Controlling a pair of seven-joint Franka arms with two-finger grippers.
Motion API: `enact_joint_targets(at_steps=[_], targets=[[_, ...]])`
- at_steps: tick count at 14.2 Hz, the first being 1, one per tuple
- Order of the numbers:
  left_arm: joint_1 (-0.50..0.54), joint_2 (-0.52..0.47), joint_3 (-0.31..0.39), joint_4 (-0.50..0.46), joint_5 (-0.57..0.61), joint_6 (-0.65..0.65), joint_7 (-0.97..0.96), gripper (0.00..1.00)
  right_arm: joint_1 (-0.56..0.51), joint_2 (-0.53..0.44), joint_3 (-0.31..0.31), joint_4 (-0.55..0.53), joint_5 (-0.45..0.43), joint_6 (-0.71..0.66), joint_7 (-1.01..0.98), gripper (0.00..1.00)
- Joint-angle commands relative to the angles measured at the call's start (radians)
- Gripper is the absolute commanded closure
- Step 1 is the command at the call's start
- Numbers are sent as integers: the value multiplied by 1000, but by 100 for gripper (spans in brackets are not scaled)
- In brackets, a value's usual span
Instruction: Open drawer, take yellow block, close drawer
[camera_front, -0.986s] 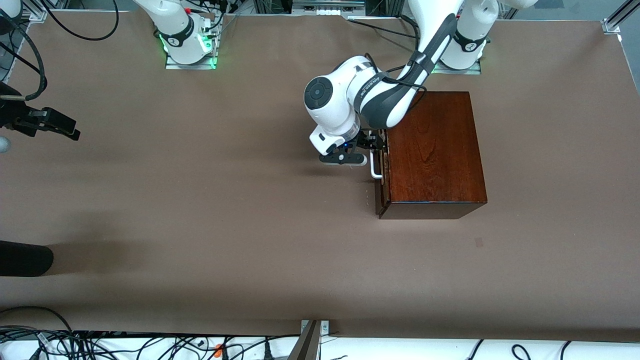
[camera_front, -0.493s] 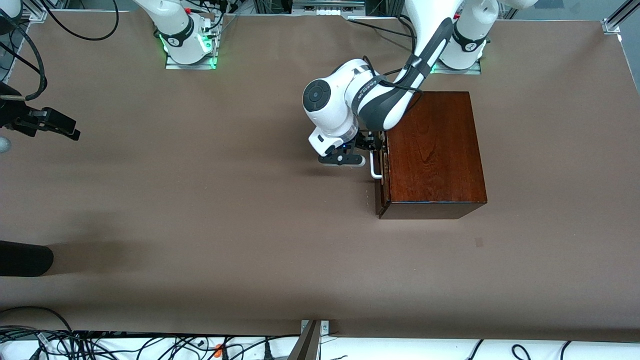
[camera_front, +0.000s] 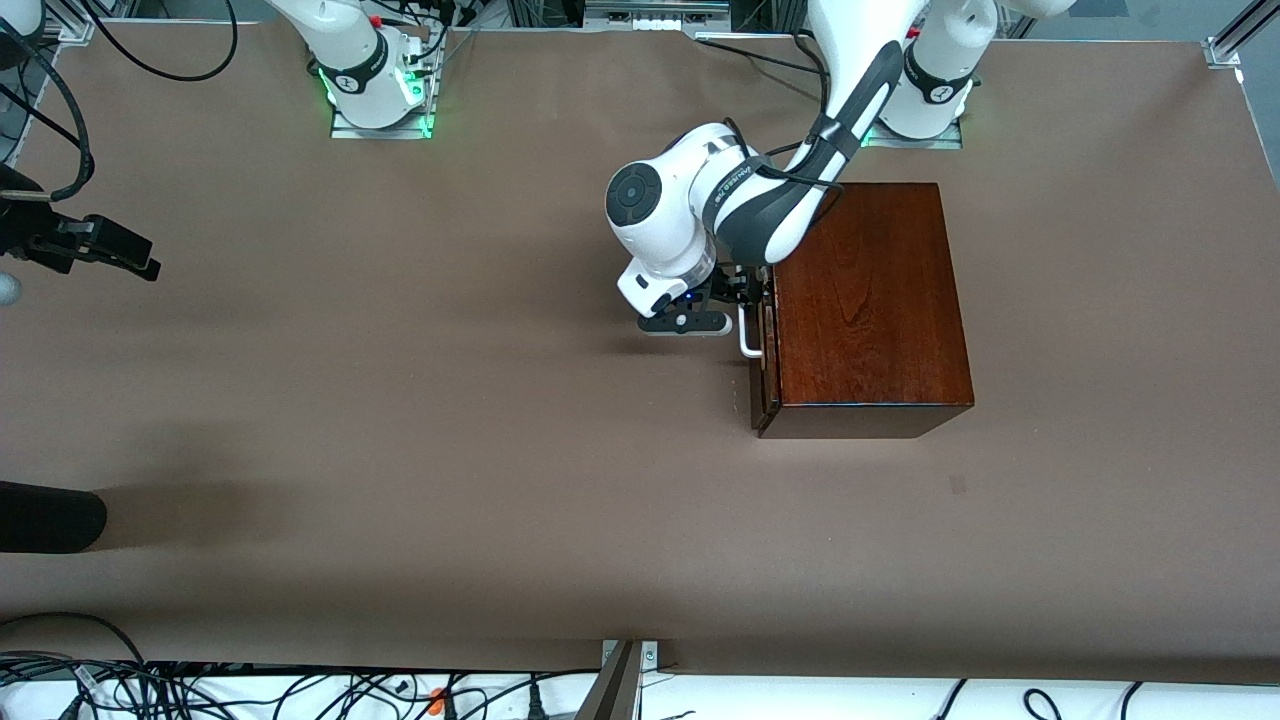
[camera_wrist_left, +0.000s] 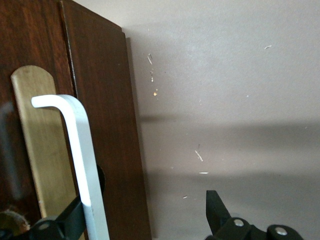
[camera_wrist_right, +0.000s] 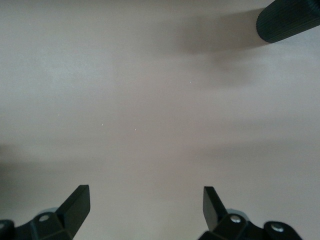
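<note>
The dark mahogany box (camera_front: 868, 300) stands at the left arm's end of the table. Its drawer (camera_front: 764, 355) is pushed in, its dark front facing the right arm's end, with the white bar handle (camera_front: 748, 335) on it. My left gripper (camera_front: 748, 297) is open at the end of the handle that is farther from the front camera. In the left wrist view (camera_wrist_left: 145, 215) one finger (camera_wrist_left: 65, 225) sits between the handle (camera_wrist_left: 85, 165) and the drawer front (camera_wrist_left: 107, 125), the other finger (camera_wrist_left: 216, 210) over bare table. The yellow block is hidden. My right gripper (camera_front: 135, 260) waits open and empty at the right arm's end of the table.
A brass plate (camera_wrist_left: 45, 150) lies under the handle. A dark cylinder (camera_front: 50, 515) pokes in at the table edge at the right arm's end, nearer the front camera than my right gripper; it also shows in the right wrist view (camera_wrist_right: 290, 20). Cables run along the front edge (camera_front: 300, 690).
My left arm's wrist and gripper have shifted very slightly at the handle. The drawer and the right arm have not moved.
</note>
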Motion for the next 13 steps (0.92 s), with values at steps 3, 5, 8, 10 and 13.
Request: enact_joint_targets(at_steps=[3, 5, 8, 10, 13], targets=[[-32, 23, 1, 25, 3, 110, -31, 0, -3, -1, 2, 1, 9, 3, 4, 0], [-41, 29, 1, 25, 2, 150, -49, 0, -1, -1, 2, 1, 9, 3, 4, 0], [-44, 34, 1, 26, -36, 199, -60, 0, -1, -1, 2, 1, 9, 3, 4, 0], [-46, 34, 0, 28, -44, 210, -60, 0, -3, -1, 2, 1, 9, 3, 4, 0], [-63, 37, 0, 31, -82, 244, -60, 0, -1, -1, 2, 1, 9, 3, 4, 0]])
